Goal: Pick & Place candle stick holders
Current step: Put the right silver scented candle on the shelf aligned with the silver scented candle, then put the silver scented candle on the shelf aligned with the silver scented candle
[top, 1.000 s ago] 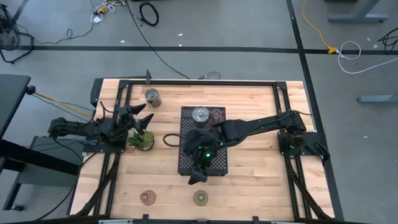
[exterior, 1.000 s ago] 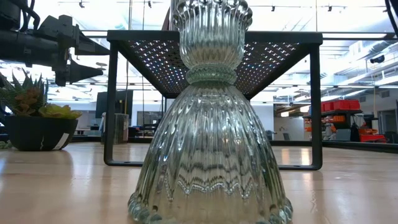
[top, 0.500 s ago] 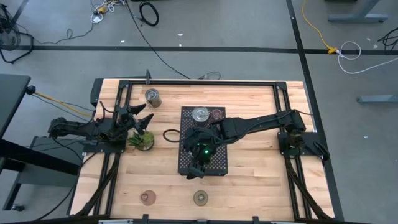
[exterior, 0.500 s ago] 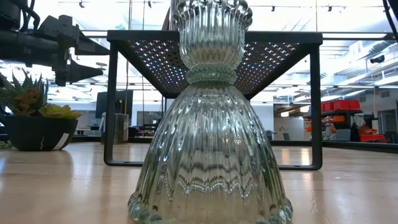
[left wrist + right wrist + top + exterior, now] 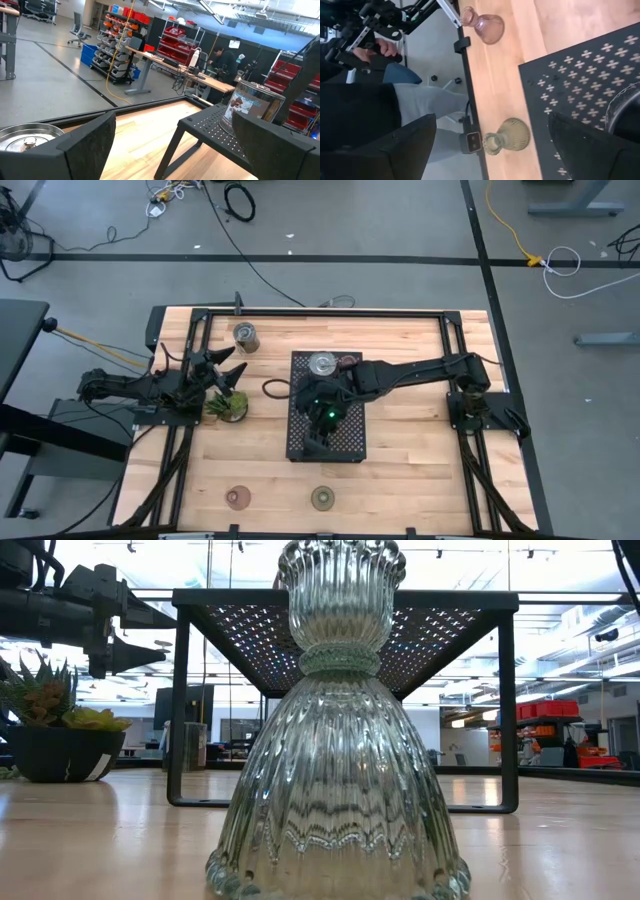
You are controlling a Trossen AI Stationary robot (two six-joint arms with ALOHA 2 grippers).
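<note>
The black perforated tray (image 5: pixel 340 430) stands on legs at the table's middle. A silver cup (image 5: pixel 322 364) and a brownish-pink disc (image 5: pixel 349 363) sit on its far end. Another silver cup (image 5: pixel 245 335) stands on the table at the far left. The pink holder (image 5: pixel 238 497) and the olive-green holder (image 5: pixel 322 498) stand near the front edge; they also show in the right wrist view, pink (image 5: pixel 483 21) and olive-green (image 5: pixel 509 136). My right gripper (image 5: pixel 313 442) is open and empty above the tray's near part. My left gripper (image 5: pixel 225 372) is open and empty at the left, above the plant.
A small green plant (image 5: pixel 228 405) in a dark pot stands under my left gripper. A dark ring (image 5: pixel 275 391) lies left of the tray. A ribbed glass holder (image 5: pixel 338 740) fills the low view. A person (image 5: pixel 365 115) sits at the near edge, hand on a controller.
My right gripper has drawn back toward the table's far edge, from past the tray's near edge to above the tray's near part. The holders have stayed where they were.
</note>
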